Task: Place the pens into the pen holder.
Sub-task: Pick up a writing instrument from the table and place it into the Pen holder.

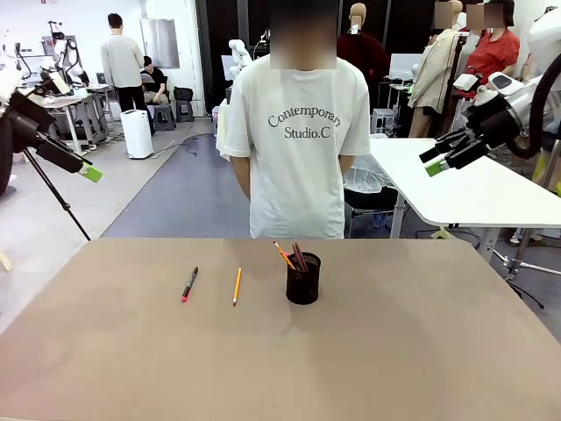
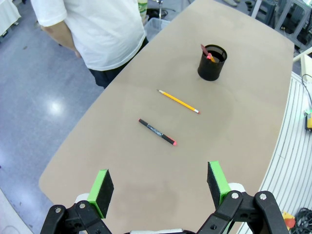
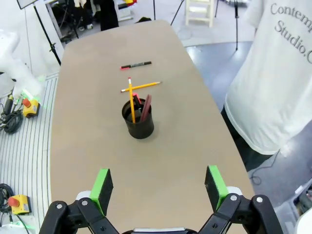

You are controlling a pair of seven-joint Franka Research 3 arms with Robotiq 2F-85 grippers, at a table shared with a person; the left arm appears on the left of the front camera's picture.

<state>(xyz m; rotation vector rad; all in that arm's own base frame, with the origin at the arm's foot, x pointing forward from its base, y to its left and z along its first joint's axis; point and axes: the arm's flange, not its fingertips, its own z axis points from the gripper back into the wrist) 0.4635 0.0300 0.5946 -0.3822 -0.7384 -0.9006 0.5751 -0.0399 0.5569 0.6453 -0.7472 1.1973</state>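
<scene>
Left claw (image 2: 160, 181) and right claw (image 3: 159, 183) spread, empty, high above worktop (image 1: 394, 351).
Black pen (image 1: 189, 283) and pencil (image 1: 237, 286) lie near far edge, left of pen holder (image 1: 303, 281); spaced apart, likely easing separate picks.

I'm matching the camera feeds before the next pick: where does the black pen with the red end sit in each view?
Front view: the black pen lies left of centre, to the left of the yellow pencil.
Left wrist view: the black pen is near the middle, just below the yellow pencil.
Right wrist view: the black pen is near the top, beyond the yellow pencil.
Shared landmark: the pen holder; the yellow pencil lies between it and the black pen.
</scene>
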